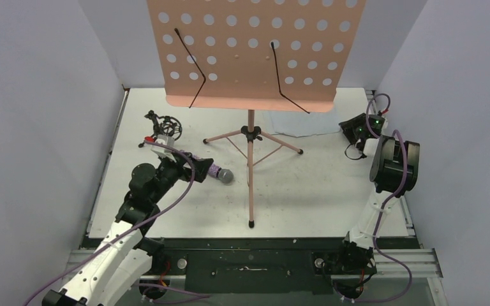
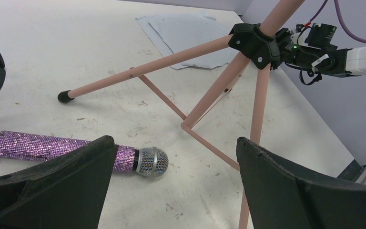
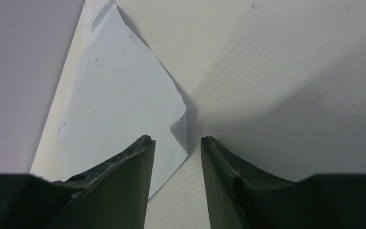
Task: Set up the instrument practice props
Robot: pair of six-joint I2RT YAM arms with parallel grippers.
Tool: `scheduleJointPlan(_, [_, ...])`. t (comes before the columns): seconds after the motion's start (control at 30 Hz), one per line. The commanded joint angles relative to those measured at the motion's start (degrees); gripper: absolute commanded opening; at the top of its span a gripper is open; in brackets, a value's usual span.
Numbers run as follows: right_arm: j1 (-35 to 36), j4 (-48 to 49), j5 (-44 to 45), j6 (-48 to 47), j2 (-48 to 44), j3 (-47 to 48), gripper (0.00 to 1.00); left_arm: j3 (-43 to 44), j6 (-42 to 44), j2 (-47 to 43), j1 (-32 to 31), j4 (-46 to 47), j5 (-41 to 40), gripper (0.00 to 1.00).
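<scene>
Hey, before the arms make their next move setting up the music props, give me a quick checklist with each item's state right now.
1. Music stand upright on its three legs: ok.
2. Left gripper open above the microphone: ok.
3. Microphone lying free on the table, not gripped: ok.
4. Right gripper lined up on the paper at its lifted corner: ok.
5. Paper actually pinched: not ok, the jaws stand apart.
6. One sheet or two at that corner: cannot tell.
</scene>
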Motion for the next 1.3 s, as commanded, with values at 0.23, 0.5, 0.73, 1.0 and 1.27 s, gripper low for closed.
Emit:
scheduleJointPlan(0.23, [2.12,-6.81,1.08,1.21,3.85,2.68,0.21,-0.13,-1.26,1.68,0.29,6.38,4.95,0.96])
scheduleJointPlan(0.5, [2.51,-6.48,0.83,0.33,-3.01,-0.58,0.05,-0.13,-1.83,3.57,0.27,7.46,6.10,0.96])
scheduleJointPlan(0.73, [3.79,-3.79,-2.24,-0.08,-13.17,-4.33,0.05,0.07,-2.27,4.74,0.30,8.18,7.81,0.96])
scheduleJointPlan(1.0, [5.98,-8.67,0.00,-4.37,-26.92,-4.28,0.05,0.58,-2.59,6.28,0.22,8.79,10.36,0.96])
scheduleJointPlan(1.27, [9.04,-15.13,3.40,-9.23,-38.88,-1.61,0.06,-0.67,-3.10,5.12,0.05,13.25,13.54,0.96])
